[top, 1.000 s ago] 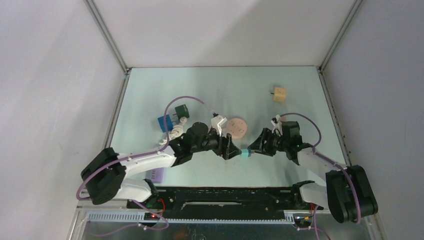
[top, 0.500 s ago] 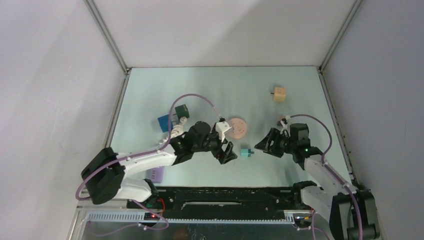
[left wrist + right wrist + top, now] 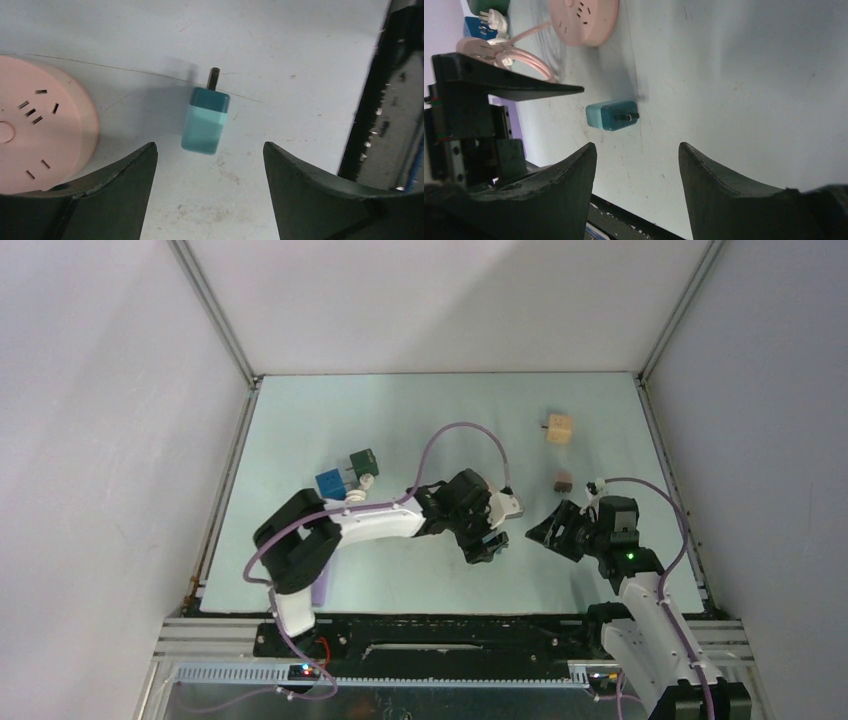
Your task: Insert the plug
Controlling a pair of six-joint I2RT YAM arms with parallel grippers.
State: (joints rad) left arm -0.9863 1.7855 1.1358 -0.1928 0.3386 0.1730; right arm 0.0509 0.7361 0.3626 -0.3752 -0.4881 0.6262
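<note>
The teal plug [image 3: 205, 122] lies flat on the table, its dark prongs [image 3: 214, 79] pointing away from my left wrist camera. My left gripper [image 3: 209, 146] is open and empty, hovering over the plug, one finger on each side of its near end. The round pink socket [image 3: 40, 130] lies just left of the plug. In the top view my left gripper [image 3: 487, 543] and wrist cover both. My right gripper [image 3: 546, 529] is open and empty, a short way right of the plug [image 3: 609, 115]. The socket also shows in the right wrist view [image 3: 584, 17].
A wooden cube [image 3: 559, 428] sits at the back right, with a small brown plug [image 3: 563, 480] near my right wrist. Blue [image 3: 329, 483] and green [image 3: 364, 462] adapters with a coiled pink cable [image 3: 524, 55] lie left. The black front rail [image 3: 450, 630] runs below.
My right gripper drew back right from the teal plug on the table. My left arm swung right and now hovers open over the plug, covering plug and socket from above.
</note>
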